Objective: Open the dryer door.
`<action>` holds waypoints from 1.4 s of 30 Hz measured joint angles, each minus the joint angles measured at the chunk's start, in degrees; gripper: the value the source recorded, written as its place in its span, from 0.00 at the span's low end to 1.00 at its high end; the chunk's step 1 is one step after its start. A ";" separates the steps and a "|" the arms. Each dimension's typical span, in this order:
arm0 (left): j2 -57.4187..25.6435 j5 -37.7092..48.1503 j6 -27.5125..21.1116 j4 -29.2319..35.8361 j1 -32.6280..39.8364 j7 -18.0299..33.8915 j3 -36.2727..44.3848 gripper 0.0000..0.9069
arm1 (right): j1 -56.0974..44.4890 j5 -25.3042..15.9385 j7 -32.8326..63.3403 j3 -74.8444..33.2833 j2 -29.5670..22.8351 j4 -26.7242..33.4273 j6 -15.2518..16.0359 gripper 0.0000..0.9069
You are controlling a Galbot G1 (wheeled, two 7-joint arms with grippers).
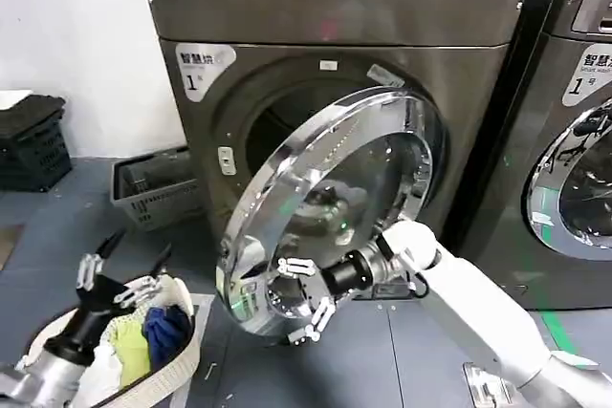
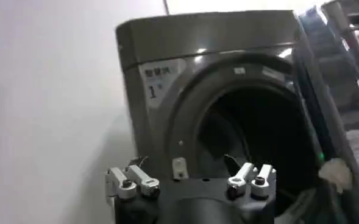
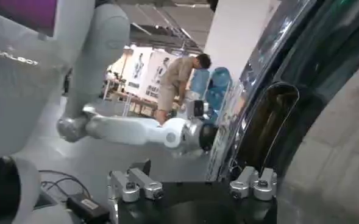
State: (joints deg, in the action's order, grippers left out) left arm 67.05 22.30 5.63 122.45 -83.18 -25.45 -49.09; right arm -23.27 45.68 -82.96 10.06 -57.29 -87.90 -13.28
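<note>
The dryer door, a chrome ring around dark glass, stands swung partly out from the bronze-grey machine, baring the dark drum opening. My right gripper is open at the door's lower outer part, fingers spread close to the chrome ring. In the right wrist view the door's chrome rim runs between the fingers of that gripper, nearer one of them. My left gripper hangs open and empty low on the left, above a laundry basket. In its wrist view this gripper faces the machine from a distance.
A round basket of clothes sits on the floor at lower left. A grey crate and a black crate stand by the wall. A darker second machine stands to the right of the dryer.
</note>
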 joint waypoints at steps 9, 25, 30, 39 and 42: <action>-3.80 0.32 -0.28 -2.56 2.13 -0.25 3.85 1.00 | -2.05 0.69 -0.54 -0.46 2.23 -1.86 -0.05 1.00; -8.36 2.19 -0.89 -8.26 8.79 -0.59 8.33 1.00 | -4.59 0.36 -0.02 -9.67 4.07 -1.82 -0.39 1.00; -9.10 2.34 -0.89 -9.57 10.66 -1.04 9.68 1.00 | -5.30 0.21 0.06 -11.43 4.79 -1.69 -0.37 1.00; -10.32 3.36 -0.64 -11.93 13.55 -1.62 11.41 1.00 | -8.83 0.11 0.06 -16.17 7.50 -3.20 -0.33 1.00; -10.76 3.71 -0.50 -12.76 14.50 -1.86 12.15 1.00 | -11.22 0.22 0.00 -18.76 8.73 -4.16 -0.29 1.00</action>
State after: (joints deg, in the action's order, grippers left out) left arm 56.29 26.01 5.13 109.68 -68.67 -27.32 -36.94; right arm -34.48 45.90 -82.96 -8.70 -48.56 -92.06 -13.57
